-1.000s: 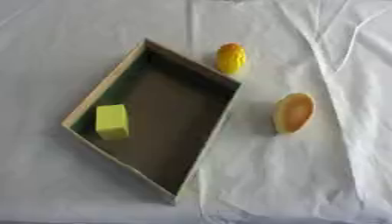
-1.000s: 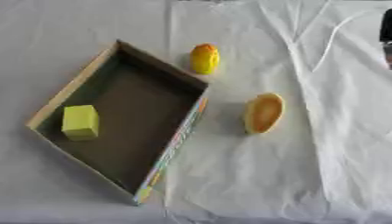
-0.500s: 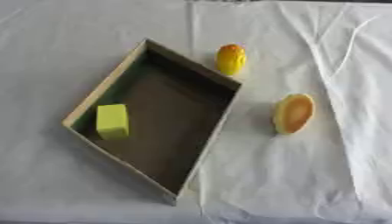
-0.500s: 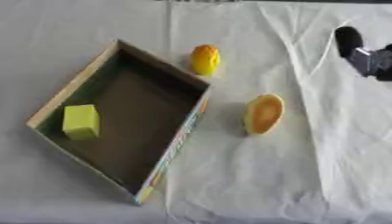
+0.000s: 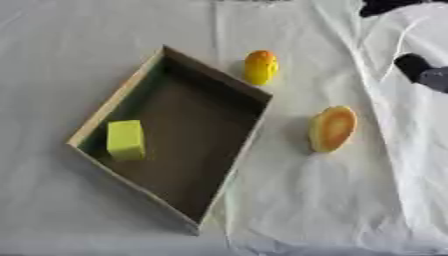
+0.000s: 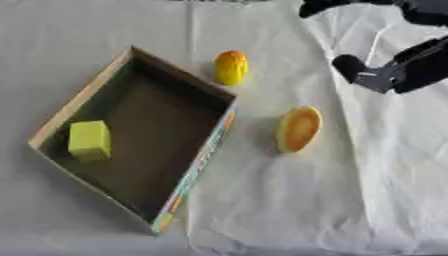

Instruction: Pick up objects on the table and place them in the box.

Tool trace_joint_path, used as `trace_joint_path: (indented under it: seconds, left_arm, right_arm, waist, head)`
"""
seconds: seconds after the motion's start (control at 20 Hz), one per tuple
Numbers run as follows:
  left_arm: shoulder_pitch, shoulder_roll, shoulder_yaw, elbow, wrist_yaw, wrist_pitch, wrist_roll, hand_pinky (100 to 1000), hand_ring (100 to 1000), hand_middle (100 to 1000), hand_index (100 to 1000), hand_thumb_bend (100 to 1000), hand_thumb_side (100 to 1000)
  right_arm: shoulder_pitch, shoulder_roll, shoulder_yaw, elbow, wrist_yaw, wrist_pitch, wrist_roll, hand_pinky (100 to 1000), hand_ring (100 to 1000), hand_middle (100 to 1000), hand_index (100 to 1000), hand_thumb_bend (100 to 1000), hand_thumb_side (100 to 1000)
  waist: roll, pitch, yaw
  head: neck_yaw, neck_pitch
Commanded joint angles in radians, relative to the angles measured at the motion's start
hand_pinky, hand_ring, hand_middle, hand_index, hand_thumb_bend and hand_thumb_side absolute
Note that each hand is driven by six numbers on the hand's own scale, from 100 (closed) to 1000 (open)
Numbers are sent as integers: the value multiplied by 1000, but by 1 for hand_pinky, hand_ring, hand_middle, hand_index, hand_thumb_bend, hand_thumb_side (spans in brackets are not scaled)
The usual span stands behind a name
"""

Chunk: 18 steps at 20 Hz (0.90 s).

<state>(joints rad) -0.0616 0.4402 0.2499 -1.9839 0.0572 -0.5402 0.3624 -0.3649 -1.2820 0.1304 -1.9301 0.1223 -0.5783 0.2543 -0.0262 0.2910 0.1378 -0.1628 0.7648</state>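
Note:
A shallow cardboard box [image 5: 114, 100] lies askew on the white cloth, with a yellow block [image 5: 125, 140] inside at its left end. A small yellow-orange rounded object [image 5: 260, 66] stands just beyond the box's far right wall. To the right of the box an orange oval piece [image 5: 332, 128] rests on the cloth. My right hand [image 6: 411, 67] reaches in from the upper right, black with a silver joint. It hangs open and holds nothing, up and to the right of the orange oval piece. One dark fingertip [image 6: 348, 65] points left. My left hand does not show.
Creased white cloth [image 5: 332, 210] covers the table, with a fold line running down from the far edge past the box's right corner. A thin crease runs near my right hand.
My right hand has come further into view from the right edge, moving left toward the two loose objects. The box and objects have not moved.

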Motion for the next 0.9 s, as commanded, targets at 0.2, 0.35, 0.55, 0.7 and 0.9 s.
trace_joint_path:
  seconds: [0.2,0.35,0.55,0.7,0.9]
  left_arm:
    - [-7,21,0,-16,10,-1,-16,852,749,729,833,100,591]
    - [-9,21,0,-16,13,-2,-19,852,749,729,833,100,591]
    - [-10,17,-1,-16,15,0,-22,852,749,729,832,100,592]
    - [-13,14,-2,-16,18,2,-26,852,749,729,832,100,592]
    - [-14,11,-5,-16,22,4,-31,853,749,730,832,100,592]
  right_arm:
    - [-61,-8,60,101,99,-49,26,904,905,811,940,100,230]
    - [-78,11,90,142,127,-80,48,926,920,816,948,100,223]
    - [-85,28,101,175,155,-111,93,944,937,822,951,100,234]
    - [-80,40,103,181,188,-118,104,958,949,833,954,100,260]
    - [-76,64,120,192,241,-115,107,961,952,832,965,100,294]
  waist:
    - [5,-9,5]
    - [6,-6,7]
    - [6,-3,7]
    - [6,-1,8]
    - [6,0,11]
  head:
    - [-17,2]
    - [-20,3]
    - [-19,2]
    - [-18,2]
    - [-17,3]
